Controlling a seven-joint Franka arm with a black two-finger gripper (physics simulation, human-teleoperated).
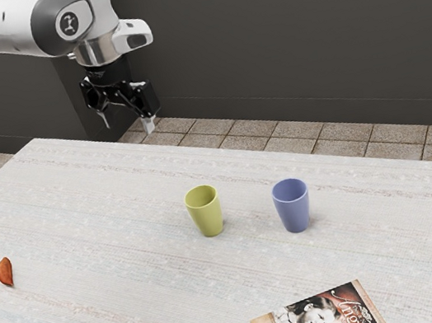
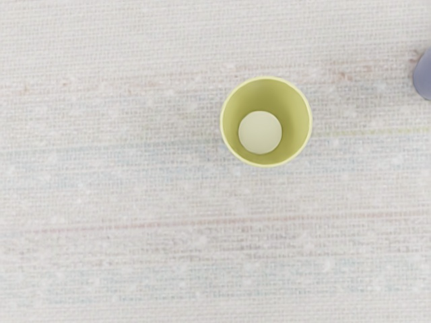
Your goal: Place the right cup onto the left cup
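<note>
My gripper (image 1: 128, 123) hangs high at the exterior view's upper left, above the table's far edge, its two fingers spread with nothing between them. A yellow-green cup (image 1: 206, 213) stands upright on the table, lower than the gripper and near the exterior view's middle. Beside it, farther to that view's right, a blue-purple cup (image 1: 293, 208) is also upright, with a gap between the two. From above, the wrist view looks into the hollow yellow-green cup (image 2: 294, 128), and part of the blue-purple cup (image 2: 423, 75) is cut off by the picture's border.
The table (image 1: 119, 229) has a pale, streaked surface. A reddish-brown wedge-shaped item (image 1: 4, 272) lies at the exterior view's left. A book or magazine (image 1: 319, 320) with faces on its cover lies at that view's lower edge, nearer the camera than the cups. A dark wall rises behind.
</note>
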